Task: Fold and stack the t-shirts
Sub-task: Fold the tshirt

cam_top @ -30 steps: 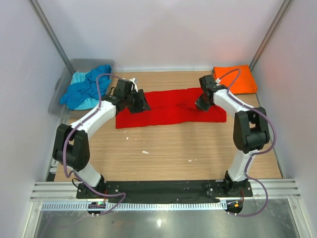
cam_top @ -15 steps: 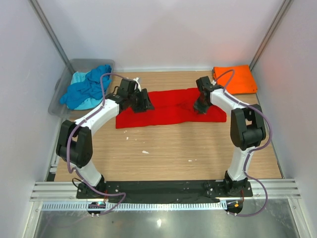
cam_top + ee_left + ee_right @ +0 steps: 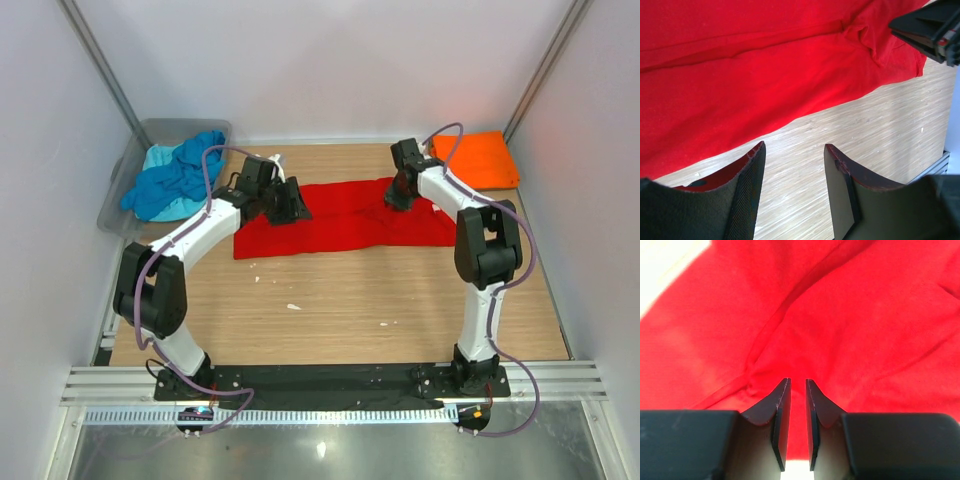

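The left gripper (image 3: 795, 150) is held half open and empty over the table (image 3: 875, 135), beside the edge of the red t-shirt (image 3: 765, 75). The right gripper (image 3: 795, 382) is parted narrowly over that shirt, arm outstretched.

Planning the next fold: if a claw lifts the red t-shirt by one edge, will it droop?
Probably floppy: the red t-shirt lies flat with soft creases. Likely light, thin cloth. Pushed, it may bunch on the table.

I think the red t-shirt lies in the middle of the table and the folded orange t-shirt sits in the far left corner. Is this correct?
Not quite: the folded orange t-shirt sits in the far right corner, as the top external view shows. The red t-shirt does lie in the middle of the table.
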Controlling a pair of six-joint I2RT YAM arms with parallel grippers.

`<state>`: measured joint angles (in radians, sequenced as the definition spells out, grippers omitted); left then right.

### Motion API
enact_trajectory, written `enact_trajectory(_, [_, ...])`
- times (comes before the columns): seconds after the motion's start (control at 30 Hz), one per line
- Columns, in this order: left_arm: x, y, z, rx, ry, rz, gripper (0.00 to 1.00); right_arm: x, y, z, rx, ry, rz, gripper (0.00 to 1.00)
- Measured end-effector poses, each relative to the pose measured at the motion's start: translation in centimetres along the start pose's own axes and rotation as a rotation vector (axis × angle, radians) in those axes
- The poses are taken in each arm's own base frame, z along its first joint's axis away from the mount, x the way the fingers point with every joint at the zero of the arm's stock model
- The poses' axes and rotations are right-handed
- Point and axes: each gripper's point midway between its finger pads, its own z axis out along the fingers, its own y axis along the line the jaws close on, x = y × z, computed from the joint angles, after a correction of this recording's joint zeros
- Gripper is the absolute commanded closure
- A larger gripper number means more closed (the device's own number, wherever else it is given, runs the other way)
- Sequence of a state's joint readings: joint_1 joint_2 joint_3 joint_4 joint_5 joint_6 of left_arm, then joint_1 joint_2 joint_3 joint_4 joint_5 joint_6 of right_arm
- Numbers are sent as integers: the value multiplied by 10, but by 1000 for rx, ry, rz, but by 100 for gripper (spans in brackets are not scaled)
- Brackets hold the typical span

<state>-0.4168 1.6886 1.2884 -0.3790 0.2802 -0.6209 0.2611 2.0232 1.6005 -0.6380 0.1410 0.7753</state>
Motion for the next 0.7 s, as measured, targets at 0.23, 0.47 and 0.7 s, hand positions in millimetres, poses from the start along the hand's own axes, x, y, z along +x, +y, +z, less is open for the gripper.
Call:
enact_trajectory(0.23, [1,1,0,-3,6,-1,48,16,12,34,-34,59,-50,75])
enact_trajectory(0.47, [4,4,4,-10,16,-5,48,17,43,36,-136,29,-127,69])
enact_trajectory(0.7, [8,2,10,13,38,-8,48,5,39,32,-135,-4,-189,67])
